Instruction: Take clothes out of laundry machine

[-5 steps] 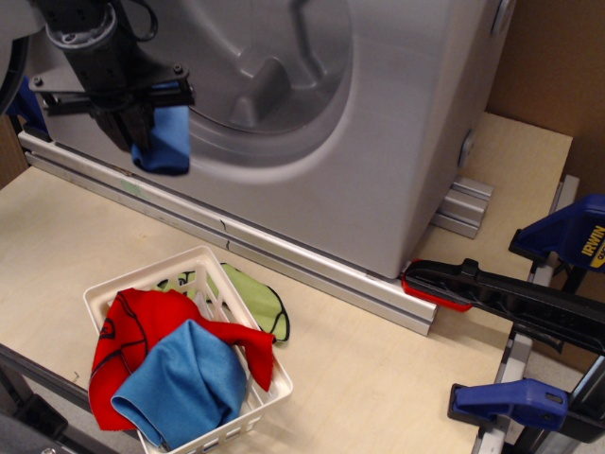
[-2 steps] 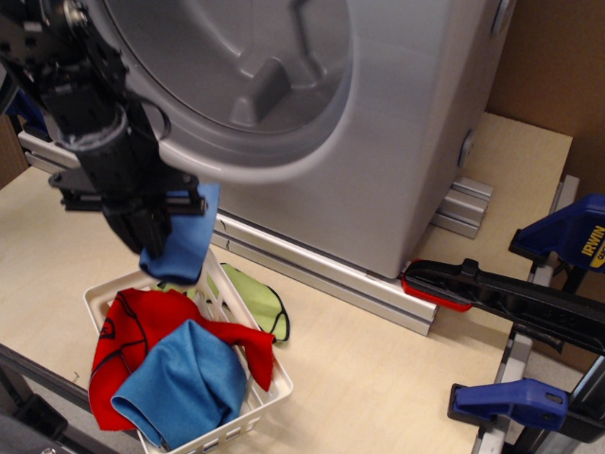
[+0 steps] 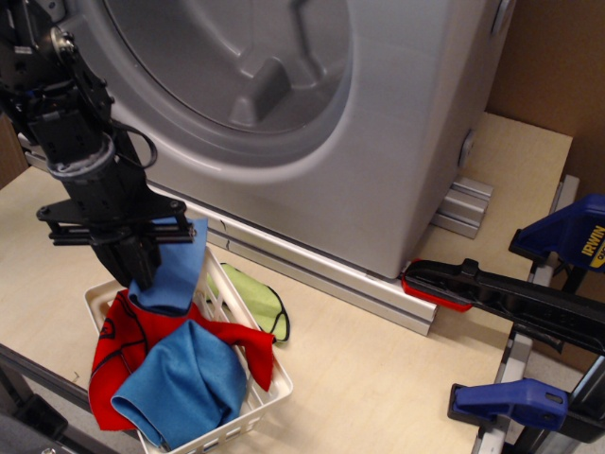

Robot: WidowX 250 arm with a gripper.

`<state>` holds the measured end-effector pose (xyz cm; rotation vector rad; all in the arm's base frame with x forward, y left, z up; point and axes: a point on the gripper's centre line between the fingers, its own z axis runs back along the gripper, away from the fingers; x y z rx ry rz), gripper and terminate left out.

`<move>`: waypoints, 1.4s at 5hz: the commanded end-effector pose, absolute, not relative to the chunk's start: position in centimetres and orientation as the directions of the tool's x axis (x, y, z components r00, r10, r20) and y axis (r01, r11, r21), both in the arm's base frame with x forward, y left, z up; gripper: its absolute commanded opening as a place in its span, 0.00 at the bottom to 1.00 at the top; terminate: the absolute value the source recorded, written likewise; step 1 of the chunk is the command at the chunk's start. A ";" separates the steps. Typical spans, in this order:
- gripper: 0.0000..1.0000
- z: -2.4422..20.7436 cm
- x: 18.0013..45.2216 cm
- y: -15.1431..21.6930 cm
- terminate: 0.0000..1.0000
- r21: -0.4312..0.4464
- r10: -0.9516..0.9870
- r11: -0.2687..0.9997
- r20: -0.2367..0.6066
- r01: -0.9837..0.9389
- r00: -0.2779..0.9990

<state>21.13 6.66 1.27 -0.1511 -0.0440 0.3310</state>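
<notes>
The arm (image 3: pixel 59 104) is built of matte black, roughly cylindrical segments. A grey ring is seen around the wrist, and a thin black cable loops out at its side. The gripper (image 3: pixel 132 255) is black too, with a flat crossbar.

A workshop or lab test bench, not a home laundry. Washer (image 3: pixel 378 123) mounted on aluminium rails (image 3: pixel 312 265) over a bare plywood tabletop (image 3: pixel 378 378). Blue-and-black bar clamps (image 3: pixel 529 303) at the right edge. Brown cardboard sheet (image 3: pixel 558 66) far right.
</notes>
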 end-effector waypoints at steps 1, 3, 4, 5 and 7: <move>1.00 2.2 20.2 8.3 0.00 -0.133 0.413 0.901 -0.021 -0.412 0.910; 1.00 3.3 20.5 8.6 0.00 -0.142 0.453 0.883 0.005 -0.448 0.891; 1.00 3.9 21.1 8.9 0.00 -0.200 0.437 0.882 0.008 -0.427 0.899; 1.00 5.5 22.4 9.4 0.00 -0.186 0.430 0.892 0.058 -0.413 0.901; 1.00 7.4 23.5 10.3 0.00 -0.182 0.414 0.904 0.141 -0.388 0.899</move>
